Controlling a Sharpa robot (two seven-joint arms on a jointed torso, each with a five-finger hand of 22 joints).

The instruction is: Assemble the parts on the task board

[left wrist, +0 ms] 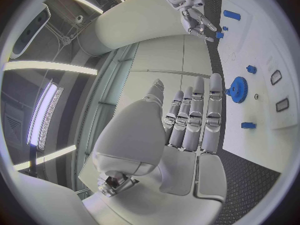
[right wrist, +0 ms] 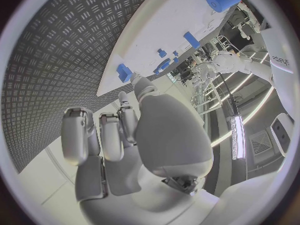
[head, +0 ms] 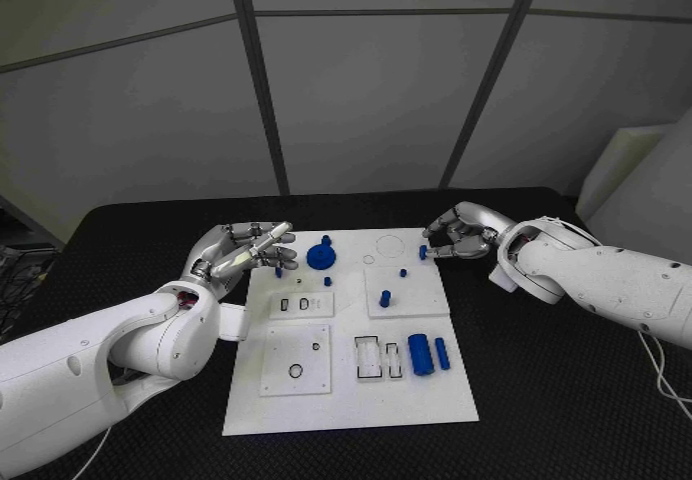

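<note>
The white task board [head: 346, 400] lies in the middle of the table. A blue gear [head: 320, 257] [left wrist: 237, 90] stands near its far left corner, with several small blue pegs [head: 385, 297] around it. A blue cylinder [head: 420, 355] and a blue bar [head: 441, 352] lie at the near right. My left hand [head: 245, 250] [left wrist: 190, 122] hovers at the far left corner, fingers straight, holding nothing, well above a small blue piece [head: 278, 270] [left wrist: 248, 125]. My right hand [head: 462, 235] [right wrist: 125, 135] has its fingers curled at the far right edge. Its thumb tip is by a small blue part [head: 424, 252] [right wrist: 125, 73]; contact is unclear.
Three raised white plates sit on the board, two with openings at the left [head: 296, 358] and one with blue pegs at mid right [head: 404, 300]. A pair of rectangular slots [head: 369, 357] lies beside the cylinder. Black textured table [head: 577, 400] surrounds the board.
</note>
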